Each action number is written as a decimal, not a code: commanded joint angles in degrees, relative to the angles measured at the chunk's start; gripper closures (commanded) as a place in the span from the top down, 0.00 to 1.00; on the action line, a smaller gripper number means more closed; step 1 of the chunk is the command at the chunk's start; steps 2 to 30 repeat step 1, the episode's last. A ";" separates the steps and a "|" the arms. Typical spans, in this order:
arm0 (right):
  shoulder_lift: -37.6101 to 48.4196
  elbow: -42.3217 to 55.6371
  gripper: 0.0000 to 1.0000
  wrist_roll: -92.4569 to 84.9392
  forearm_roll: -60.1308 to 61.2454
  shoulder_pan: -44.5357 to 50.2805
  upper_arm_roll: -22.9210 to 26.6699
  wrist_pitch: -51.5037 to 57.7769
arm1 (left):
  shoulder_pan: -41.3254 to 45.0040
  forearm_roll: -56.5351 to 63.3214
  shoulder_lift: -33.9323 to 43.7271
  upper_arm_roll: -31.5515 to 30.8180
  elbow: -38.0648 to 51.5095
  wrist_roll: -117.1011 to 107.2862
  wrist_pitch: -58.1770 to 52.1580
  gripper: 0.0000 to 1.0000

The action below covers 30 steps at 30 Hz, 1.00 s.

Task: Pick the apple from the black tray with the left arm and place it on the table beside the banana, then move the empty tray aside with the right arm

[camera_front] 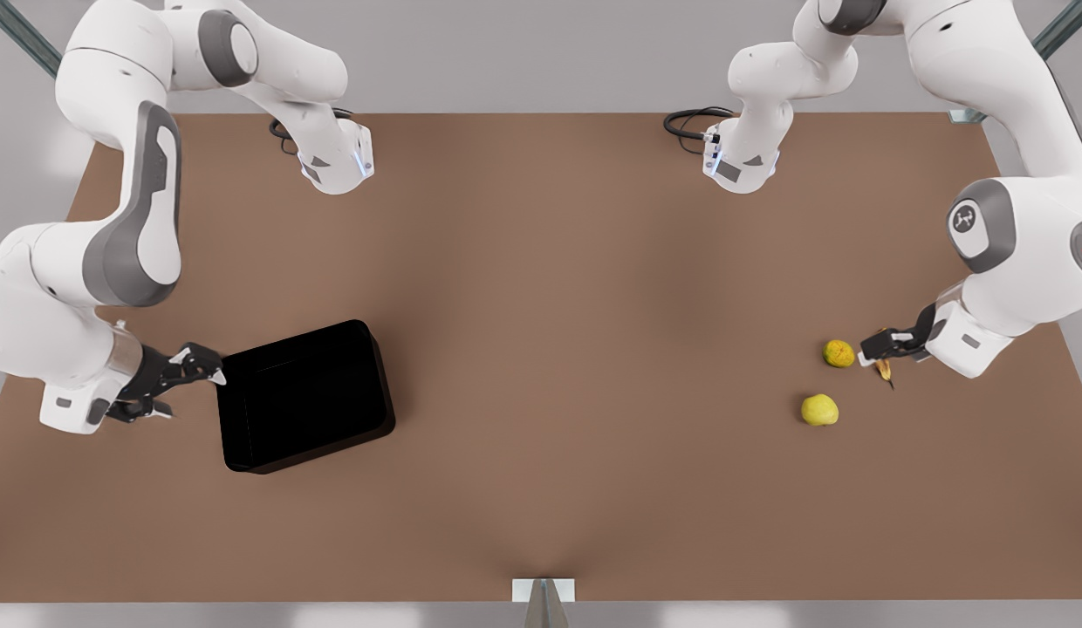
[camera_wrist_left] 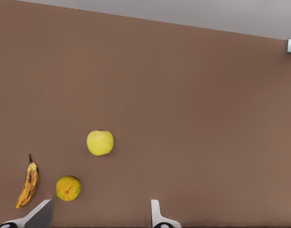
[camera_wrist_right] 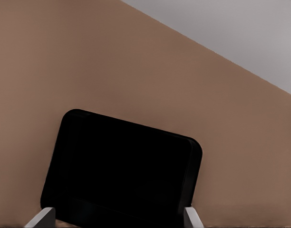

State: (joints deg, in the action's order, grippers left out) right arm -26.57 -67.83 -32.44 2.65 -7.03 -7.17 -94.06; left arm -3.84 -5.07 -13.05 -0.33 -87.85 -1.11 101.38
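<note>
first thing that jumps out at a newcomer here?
The black tray, empty on the brown table at the front view's left, with the open right gripper at its edge. Far right, the apple, a mottled green-orange fruit and the banana lie near the open left gripper.

A: Lighting check? 
B: Even, diffuse, medium-bright. The table reads matte brown with a faint darker band down the middle in the front view, no glare. 
A: Shadows? 
B: Soft and small. The apple has only a thin contact shadow. 
A: Problem spots? 
B: The black tray is crushed to near solid black, interior detail lost, just a weak sheen along its rim. No visible edge distortion.
</note>
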 commanded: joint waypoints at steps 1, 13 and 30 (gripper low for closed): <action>0.12 0.07 1.00 9.50 -3.44 -0.36 -0.65 3.62 | -0.02 0.15 0.05 -0.02 0.05 3.48 -2.41 1.00; 0.12 0.07 1.00 9.50 -3.44 -0.36 -0.65 3.62 | -0.02 0.15 0.05 -0.02 0.05 3.48 -2.41 1.00; 0.12 0.07 1.00 9.50 -3.44 -0.36 -0.65 3.62 | -0.02 0.15 0.05 -0.02 0.05 3.48 -2.41 1.00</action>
